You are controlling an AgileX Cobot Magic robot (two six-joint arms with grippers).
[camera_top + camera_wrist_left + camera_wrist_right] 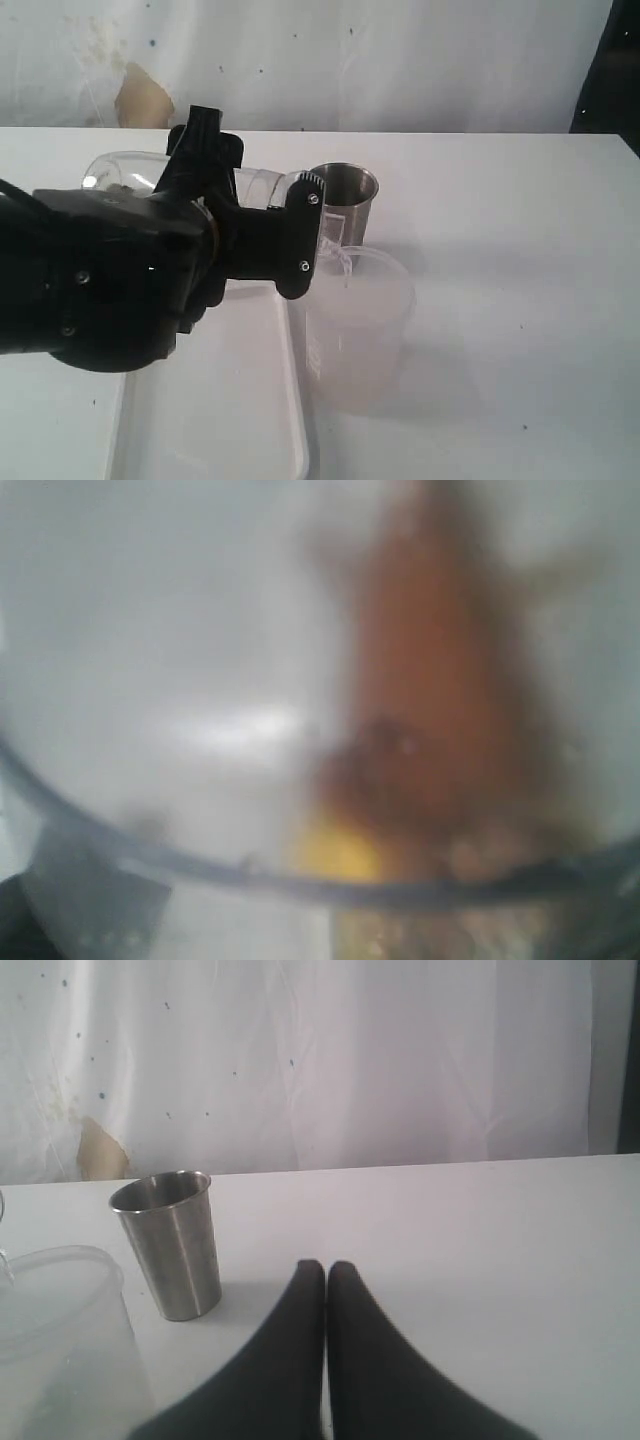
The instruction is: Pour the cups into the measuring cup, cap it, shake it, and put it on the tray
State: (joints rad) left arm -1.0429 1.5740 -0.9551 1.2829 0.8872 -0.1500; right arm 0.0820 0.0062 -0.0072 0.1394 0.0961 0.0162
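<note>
My left gripper is shut on the clear measuring cup, which lies almost level above the far end of the white tray. The left wrist view is a close blur of the cup's clear wall with brown and yellow contents inside; a fingertip shows at the lower left. The steel tumbler stands upright behind the left gripper. My right gripper is shut with nothing in it, well above the table to the tumbler's right. The brown wooden cup is out of view.
A wide frosted tub stands just right of the tray and in front of the tumbler. My bulky black left arm hides the tray's left part. A white sheet hangs behind the white table.
</note>
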